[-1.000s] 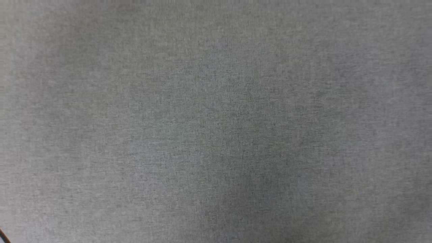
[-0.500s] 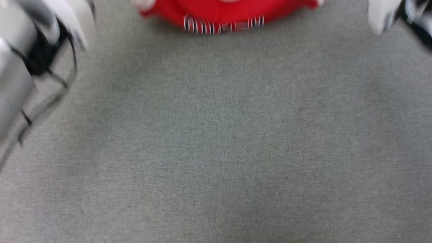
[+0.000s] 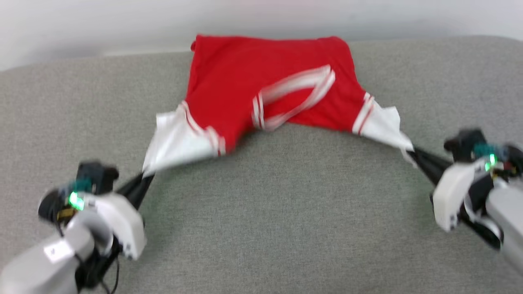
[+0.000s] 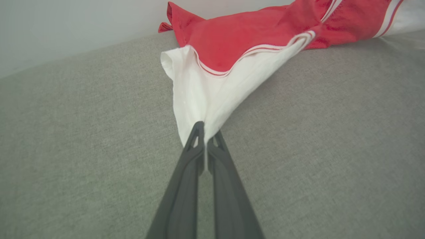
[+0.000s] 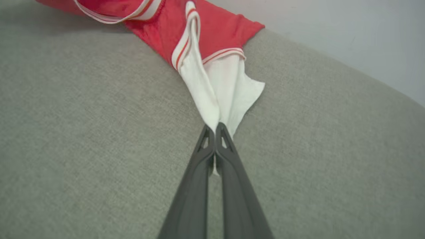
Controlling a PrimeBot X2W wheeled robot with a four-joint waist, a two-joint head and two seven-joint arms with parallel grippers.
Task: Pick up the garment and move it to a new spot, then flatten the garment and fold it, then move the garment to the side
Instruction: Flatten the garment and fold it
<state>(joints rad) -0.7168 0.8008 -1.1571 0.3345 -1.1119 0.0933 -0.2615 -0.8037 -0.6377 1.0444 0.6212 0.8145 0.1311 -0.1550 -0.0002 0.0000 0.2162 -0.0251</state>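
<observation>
The garment (image 3: 241, 81) is a red jersey T-shirt with white sleeves and striped trim, lying stretched across the far half of a grey fabric surface (image 3: 278, 212). Its striped collar loop faces up; no letters or number show. My left gripper (image 3: 144, 179) is shut on the white left sleeve, pinched between the fingertips in the left wrist view (image 4: 205, 131). My right gripper (image 3: 413, 155) is shut on the white right sleeve, as the right wrist view (image 5: 215, 127) shows. The sleeves (image 4: 206, 96) (image 5: 219, 89) are pulled taut toward each gripper.
The grey surface ends at a rounded far edge (image 3: 102, 57) just behind the shirt, with a pale wall (image 3: 122, 20) beyond. Bare grey fabric spreads between the two arms toward the near side.
The head camera has swung upward, so the picture went from bare grey fabric to the whole shirt and both grippers. The shirt has really moved too, along with both grippers.
</observation>
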